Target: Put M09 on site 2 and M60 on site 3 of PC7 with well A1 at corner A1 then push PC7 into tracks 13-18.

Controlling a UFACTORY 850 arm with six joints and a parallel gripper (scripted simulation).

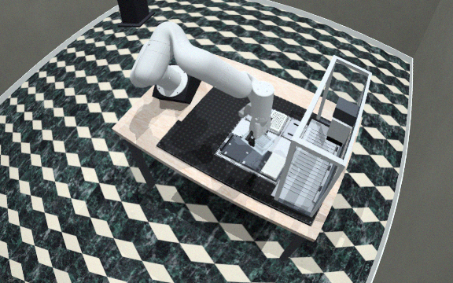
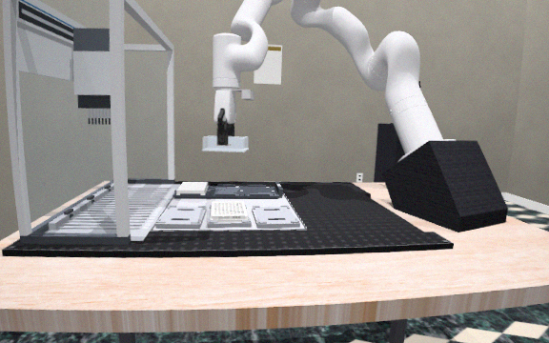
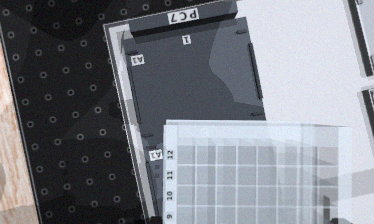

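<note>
On the left of the side view stand the white frame [image 2: 118, 143] and its loading rails [image 2: 112, 205]. Next comes a flat white plate [image 2: 193, 188], probably M60, on the far end of carrier PC7 [image 2: 251, 191]. In front sit the three nests [image 2: 274, 216]; the middle one holds M06 [image 2: 229, 210] and the other two look bare. High above the carrier hangs the gripper [image 2: 224, 138], pinching the deep block M09 [image 2: 225, 144] (its column numbers show in the wrist view). Far right is the arm's black base [image 2: 451, 191].
</note>
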